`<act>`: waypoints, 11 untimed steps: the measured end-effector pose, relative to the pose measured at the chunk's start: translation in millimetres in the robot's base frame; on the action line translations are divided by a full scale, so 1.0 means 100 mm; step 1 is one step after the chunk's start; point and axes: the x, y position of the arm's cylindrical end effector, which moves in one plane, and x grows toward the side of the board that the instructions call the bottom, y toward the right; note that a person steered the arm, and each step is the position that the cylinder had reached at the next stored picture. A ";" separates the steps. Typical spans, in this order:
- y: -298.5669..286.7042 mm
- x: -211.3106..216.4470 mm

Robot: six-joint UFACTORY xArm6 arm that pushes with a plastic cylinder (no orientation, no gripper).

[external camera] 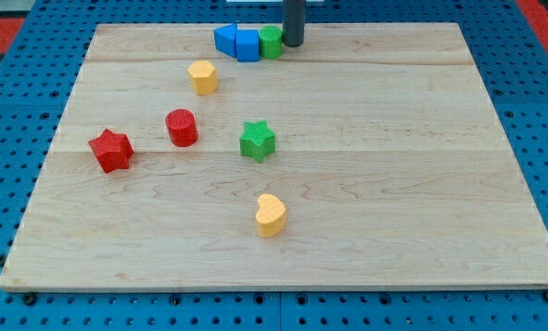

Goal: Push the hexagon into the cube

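Your tip (293,43) sits at view's top edge of wooden board (393,184), touching right side of green block (271,41); shape unclear. No jaws on rod, nothing gripped. Blue cube (247,44) touches green block's left; blue triangle (225,39) touches cube's left. Count: two blue, two green including green star (256,140), two red (red star (110,150), red cylinder (181,127)), two yellow (yellow hexagon (202,76), yellow heart (270,214)).
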 end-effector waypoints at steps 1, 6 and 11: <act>0.10 -0.07; -1.23 1.08; -1.07 1.02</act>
